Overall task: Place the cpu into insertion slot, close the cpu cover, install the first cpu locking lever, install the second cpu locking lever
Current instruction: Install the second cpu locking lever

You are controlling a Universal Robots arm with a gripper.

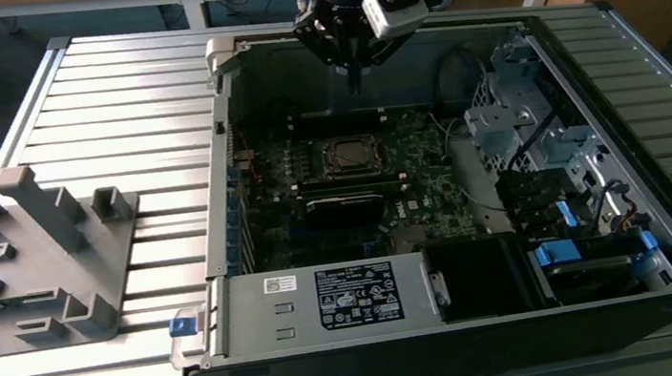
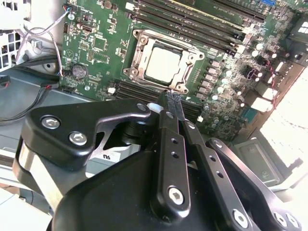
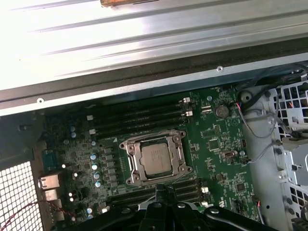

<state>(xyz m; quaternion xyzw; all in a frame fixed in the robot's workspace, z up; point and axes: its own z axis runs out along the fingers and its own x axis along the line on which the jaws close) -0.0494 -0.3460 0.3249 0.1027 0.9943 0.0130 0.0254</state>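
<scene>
The gripper [image 2: 174,96] hangs above the open computer case [image 1: 456,327] with its two thin black fingers [image 2: 179,113] pressed together and nothing between them, their tips over the motherboard [image 3: 216,144] just beside the CPU socket. The cpu [image 3: 156,160] lies seated in that socket in both wrist views, its dull silver top bearing faint print too small to read. The cpu cover [image 3: 131,163] lies flat around it as a silvery frame. Dark memory slots [image 3: 139,118] run along both sides of the socket. On the power supply, a white label [image 1: 356,293] carries unreadable print. A grey plastic fixture [image 1: 38,263] stands on the slatted table, on the exterior view's left.
</scene>
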